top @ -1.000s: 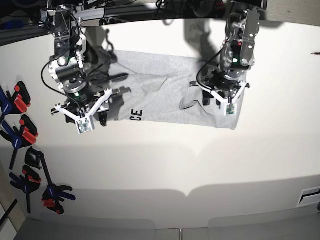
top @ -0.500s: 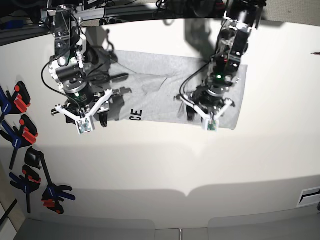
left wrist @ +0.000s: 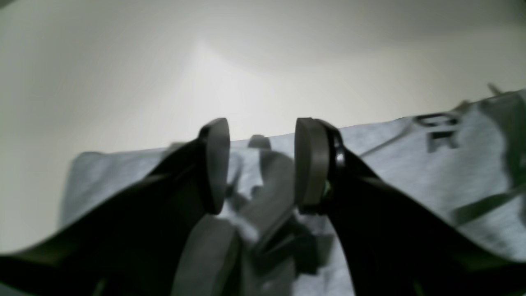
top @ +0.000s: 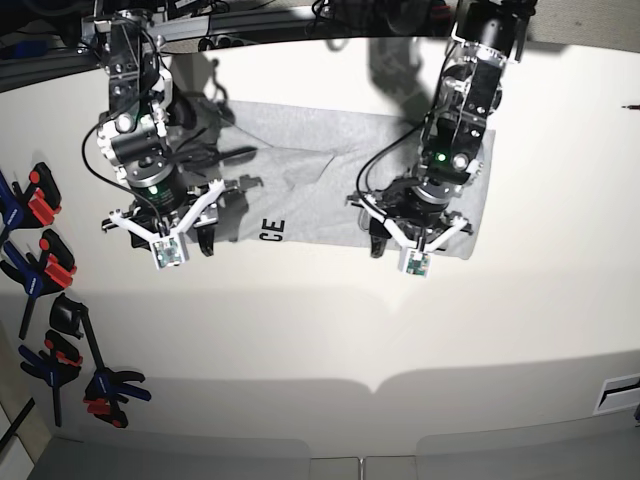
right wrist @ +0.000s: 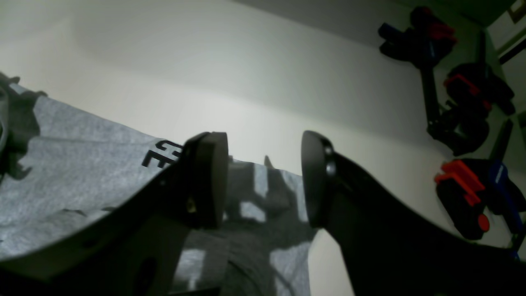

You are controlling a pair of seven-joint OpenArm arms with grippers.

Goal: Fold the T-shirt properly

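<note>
Between both pairs of parted, empty fingers (left wrist: 218,164) (right wrist: 209,181) shows grey cloth: the left gripper (top: 408,238) and the right gripper (top: 178,222) hover over the T-shirt (top: 320,175), spread rumpled across the far tabletop (top: 330,330), lettering at its near edge. Clamps (top: 45,300) lie far left.

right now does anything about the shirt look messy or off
Yes. The T-shirt is not lying flat: a crease runs across its middle, and lettering peeks out at the near edge, so part looks turned over. Both grippers, left and right, hover open above it, gripping nothing.
</note>
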